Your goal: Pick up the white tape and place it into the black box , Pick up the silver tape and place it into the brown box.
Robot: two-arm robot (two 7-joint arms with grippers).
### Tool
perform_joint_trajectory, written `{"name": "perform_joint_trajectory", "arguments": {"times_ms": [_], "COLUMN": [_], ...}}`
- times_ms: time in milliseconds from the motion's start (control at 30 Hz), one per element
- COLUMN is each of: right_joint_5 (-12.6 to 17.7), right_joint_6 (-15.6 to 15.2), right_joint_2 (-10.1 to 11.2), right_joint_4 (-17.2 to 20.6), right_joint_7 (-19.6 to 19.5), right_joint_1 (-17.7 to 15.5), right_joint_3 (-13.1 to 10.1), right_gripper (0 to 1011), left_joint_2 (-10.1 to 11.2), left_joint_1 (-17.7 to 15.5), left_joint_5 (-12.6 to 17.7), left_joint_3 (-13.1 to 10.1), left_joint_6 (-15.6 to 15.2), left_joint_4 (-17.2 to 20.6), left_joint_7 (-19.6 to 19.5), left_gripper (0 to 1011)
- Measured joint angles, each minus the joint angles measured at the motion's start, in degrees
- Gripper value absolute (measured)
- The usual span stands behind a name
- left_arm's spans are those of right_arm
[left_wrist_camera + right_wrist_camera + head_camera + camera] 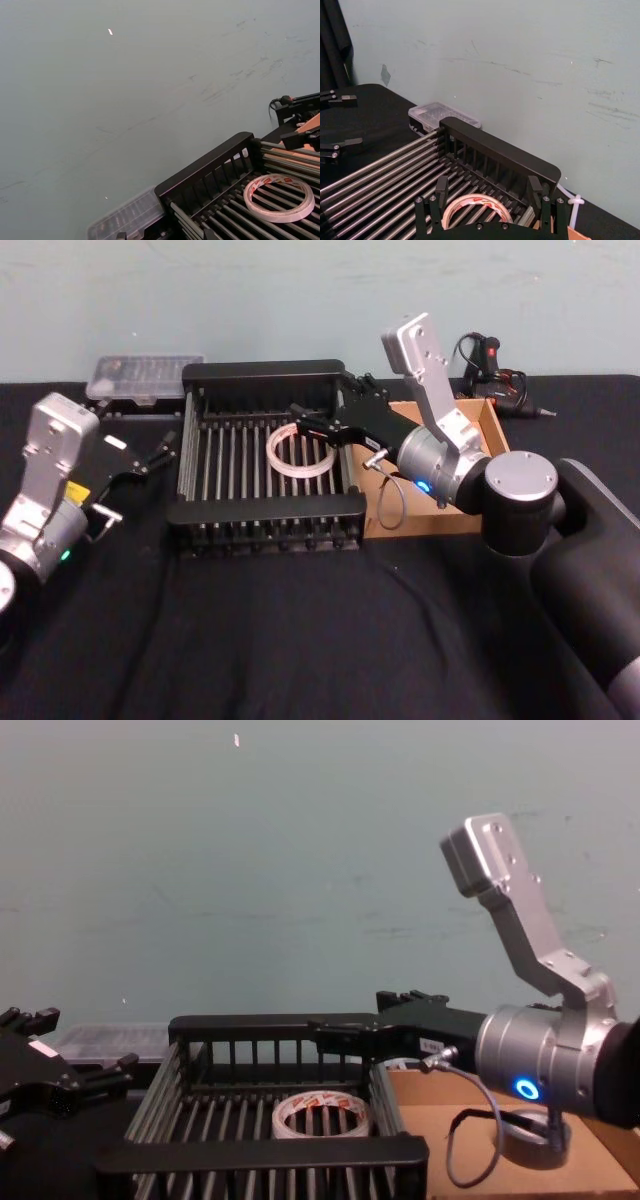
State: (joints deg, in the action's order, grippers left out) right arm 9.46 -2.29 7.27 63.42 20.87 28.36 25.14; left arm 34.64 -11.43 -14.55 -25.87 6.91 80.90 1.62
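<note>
Spread apart and holding nothing, the right gripper (pixel 303 422) hangs just above the white tape (pixel 300 450) lying flat on the bars inside the black box (pixel 262 372), a roll that looks light, thin and stiff, best pinched across its wall.

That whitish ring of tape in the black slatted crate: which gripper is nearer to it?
The right gripper, open just above the whitish tape ring. The left gripper sits outside the black slatted crate, off its left side.
</note>
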Motion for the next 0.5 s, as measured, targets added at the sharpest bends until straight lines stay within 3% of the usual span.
{"name": "perform_joint_trajectory", "arguments": {"times_ms": [500], "right_joint_5": [1.5], "right_joint_6": [-2.0], "right_joint_2": [2.2], "right_joint_4": [6.4], "right_joint_7": [0.2], "right_joint_1": [-3.6], "right_joint_3": [-1.3], "right_gripper": [1002], "left_joint_2": [0.0], "left_joint_1": [0.0], "left_joint_5": [0.0], "left_joint_3": [0.0], "left_joint_6": [0.0], "left_joint_4": [0.0], "left_joint_7": [0.0], "left_gripper": [1001]}}
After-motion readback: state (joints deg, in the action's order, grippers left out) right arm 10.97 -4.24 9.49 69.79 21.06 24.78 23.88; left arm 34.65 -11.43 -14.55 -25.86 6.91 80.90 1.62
